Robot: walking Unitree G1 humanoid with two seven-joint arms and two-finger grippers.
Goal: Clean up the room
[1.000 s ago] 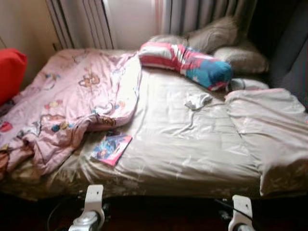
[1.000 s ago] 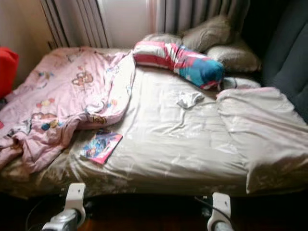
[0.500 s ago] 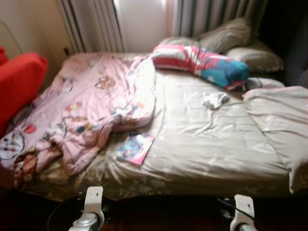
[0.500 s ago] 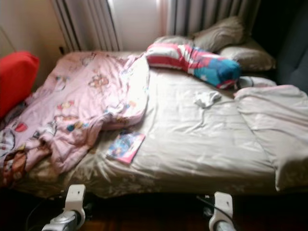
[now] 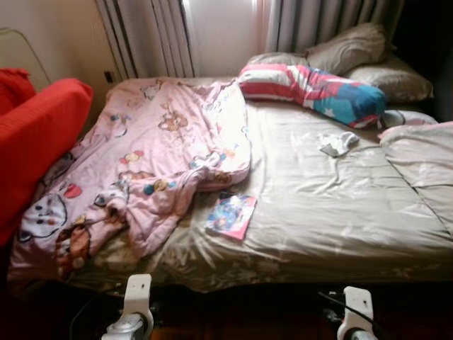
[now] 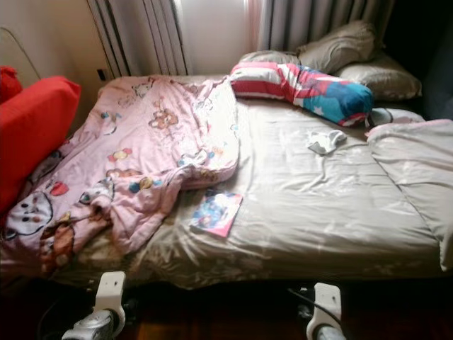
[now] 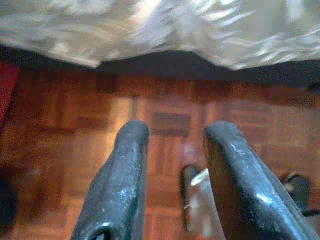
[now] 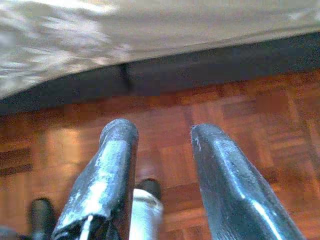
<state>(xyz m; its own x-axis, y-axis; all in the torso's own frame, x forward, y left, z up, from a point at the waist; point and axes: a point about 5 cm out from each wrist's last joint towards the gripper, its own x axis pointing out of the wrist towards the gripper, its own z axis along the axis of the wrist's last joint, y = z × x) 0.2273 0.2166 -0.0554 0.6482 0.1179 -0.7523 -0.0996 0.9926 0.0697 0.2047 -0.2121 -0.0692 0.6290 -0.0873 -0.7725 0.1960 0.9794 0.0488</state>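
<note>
An unmade bed point(image 5: 333, 227) with a beige sheet stands before me. A crumpled pink cartoon blanket point(image 5: 148, 163) covers its left half. By the blanket's edge lies a small colourful book point(image 5: 231, 215). A white crumpled cloth point(image 5: 337, 143) rests on the sheet toward the right, below a striped red, white and blue bolster point(image 5: 311, 92). Both arms hang low at the bed's foot. My left gripper point(image 7: 172, 135) is open over the wooden floor, holding nothing. My right gripper point(image 8: 160, 132) is open too, also above the floor.
A red cushion point(image 5: 32, 142) sits at the left beside the bed. Beige pillows point(image 5: 368, 60) lean at the head under grey curtains point(image 5: 156, 35). A folded beige cover point(image 5: 425, 163) lies at the right. Parquet floor point(image 8: 235, 115) runs under the bed edge.
The camera has turned left, so the bed shifts right in the picture and the red cushion comes further into view. Nothing on the bed has moved.
</note>
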